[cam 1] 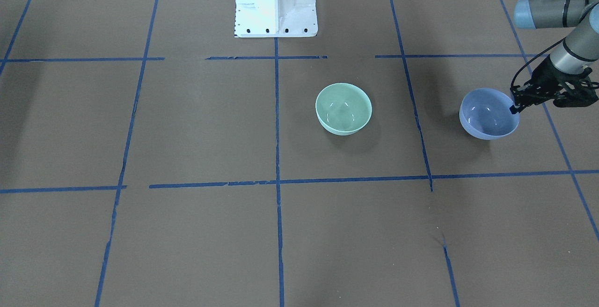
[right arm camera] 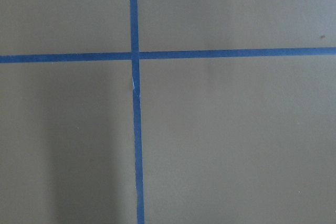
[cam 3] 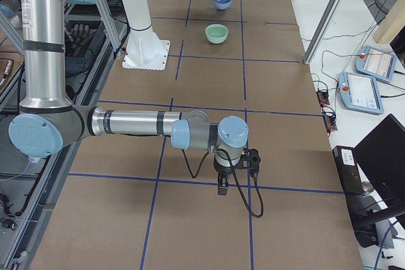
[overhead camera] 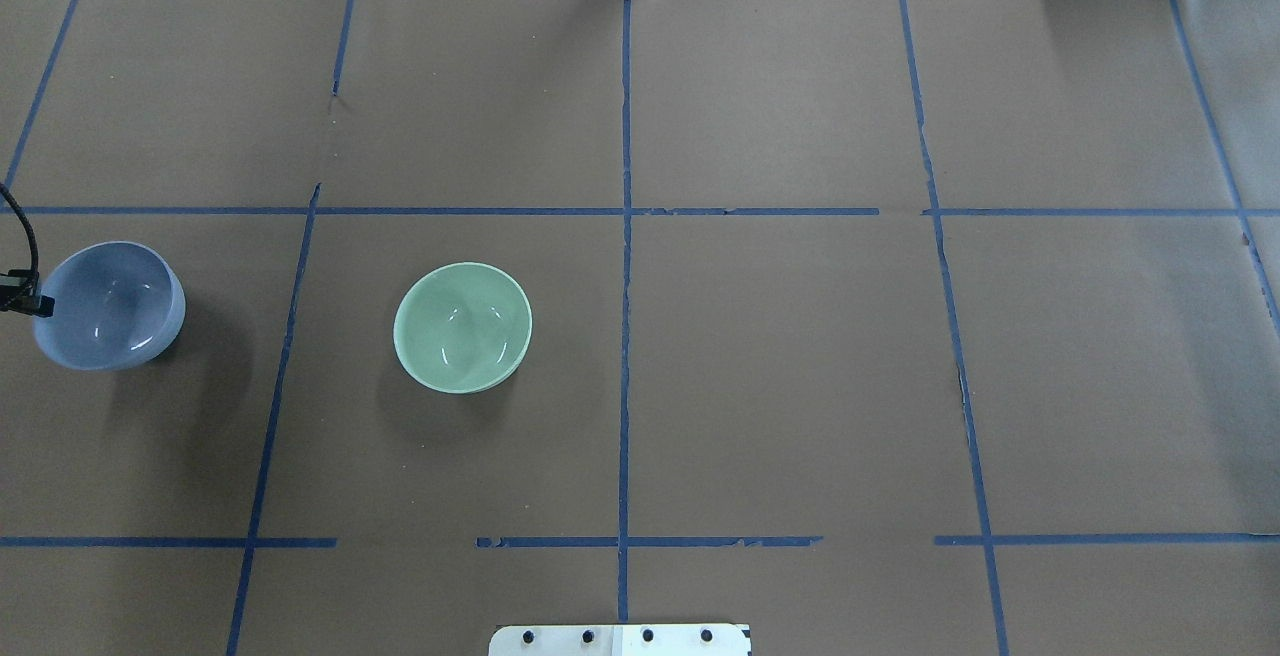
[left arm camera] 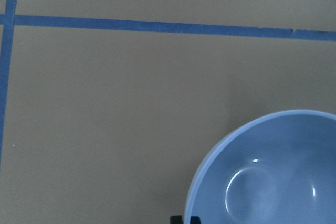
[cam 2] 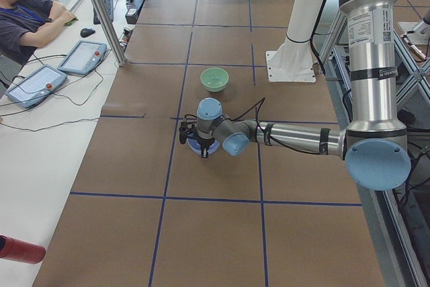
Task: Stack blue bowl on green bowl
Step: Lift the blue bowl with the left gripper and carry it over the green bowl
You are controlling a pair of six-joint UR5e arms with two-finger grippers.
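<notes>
We see left arm (cam 2: pixel 295 140) & right arm (cam 3: pixel 126 122): silver tubes w/ light-blue caps (cam 2: pixel 235 144), white label (cam 2: pixel 369 26), black left gripper (cam 1: pixel 514 107), white base (cam 1: pixel 275 3).

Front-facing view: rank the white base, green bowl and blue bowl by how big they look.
1. white base, largest though cut off at the top.
2. blue bowl and green bowl: about alike, not rankable.

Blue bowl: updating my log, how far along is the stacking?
Done: the left end effector has the blue bowl by its rim. In hand: the bowl hangs tilted, seemingly off the table. Left: carry it over to the green bowl, which stands empty and apart, and set it inside.
</notes>
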